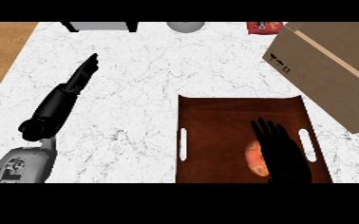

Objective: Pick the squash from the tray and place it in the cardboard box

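An orange squash (pixel 254 158) lies on the dark brown tray (pixel 210 123) at the lower right of the head view. My right hand (pixel 280 152) hovers over the squash with straight fingers pointing away from me, covering its right side. The cardboard box (pixel 322 66) stands at the right edge, beyond the tray, seen from its side. On the left, above the white marble counter, my left hand (pixel 73 88) rests with fingers stretched out and nothing in it.
At the counter's far edge stand a dark-framed grey object (pixel 101 26), a grey round object (pixel 186 26) and a red packet (pixel 264 27). A wooden surface (pixel 14 42) shows at the far left. The tray has white handle slots (pixel 184 144) on both sides.
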Controlling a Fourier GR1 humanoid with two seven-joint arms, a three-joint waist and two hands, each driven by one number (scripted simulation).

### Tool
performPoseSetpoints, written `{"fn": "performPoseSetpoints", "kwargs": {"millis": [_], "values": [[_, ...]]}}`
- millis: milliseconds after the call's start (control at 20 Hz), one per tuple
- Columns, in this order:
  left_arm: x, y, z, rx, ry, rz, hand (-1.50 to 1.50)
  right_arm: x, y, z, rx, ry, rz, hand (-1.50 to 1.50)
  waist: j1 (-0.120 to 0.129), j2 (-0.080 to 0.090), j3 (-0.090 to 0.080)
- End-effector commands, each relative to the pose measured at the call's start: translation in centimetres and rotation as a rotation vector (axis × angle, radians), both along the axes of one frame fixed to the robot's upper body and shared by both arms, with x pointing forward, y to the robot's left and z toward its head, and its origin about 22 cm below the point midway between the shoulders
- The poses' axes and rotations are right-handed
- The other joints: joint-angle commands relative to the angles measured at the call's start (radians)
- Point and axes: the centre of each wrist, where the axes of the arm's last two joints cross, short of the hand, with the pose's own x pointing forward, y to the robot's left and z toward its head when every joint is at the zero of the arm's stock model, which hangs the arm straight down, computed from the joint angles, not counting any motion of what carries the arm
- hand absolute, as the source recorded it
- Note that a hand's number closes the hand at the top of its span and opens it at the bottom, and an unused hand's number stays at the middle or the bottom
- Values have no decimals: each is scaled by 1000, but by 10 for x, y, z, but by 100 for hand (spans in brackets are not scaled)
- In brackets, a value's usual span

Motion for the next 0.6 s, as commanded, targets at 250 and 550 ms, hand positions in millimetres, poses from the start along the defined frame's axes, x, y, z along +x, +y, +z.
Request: {"fn": "performPoseSetpoints", "kwargs": {"millis": [250, 550], "values": [[13, -7, 8, 3, -4, -7, 0, 0, -11, -22, 17, 14, 122, 150, -1, 1, 0], [6, -3, 5, 3, -1, 0, 0, 19, 1, -24, 2, -135, 191, 150, 3, 0, 0]]}}
